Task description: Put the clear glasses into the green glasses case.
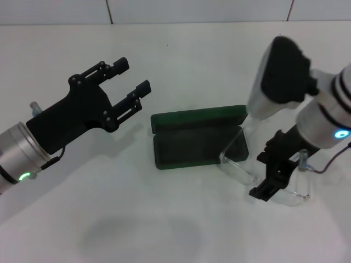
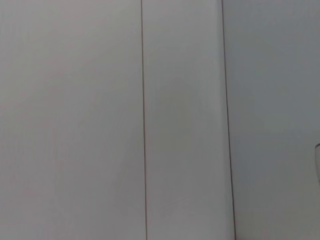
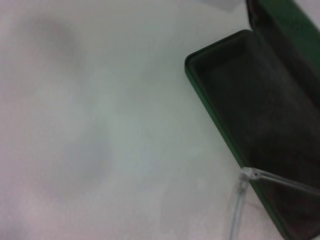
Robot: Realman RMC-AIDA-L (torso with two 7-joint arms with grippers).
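Observation:
The green glasses case (image 1: 197, 137) lies open in the middle of the white table, lid (image 1: 198, 117) standing up at the back, and its dark inside (image 3: 260, 115) holds nothing. The clear glasses (image 1: 241, 171) are at the case's right end. One thin clear arm (image 3: 285, 181) reaches over the case's right corner. My right gripper (image 1: 267, 186) is open over the glasses at their middle, with the clear lens showing on both sides of it. My left gripper (image 1: 132, 75) hovers open to the left of the case and holds nothing.
The white table (image 1: 164, 219) spreads around the case. A tiled wall (image 1: 197, 10) runs along its far edge. The left wrist view shows only a pale surface with thin seams (image 2: 144, 120).

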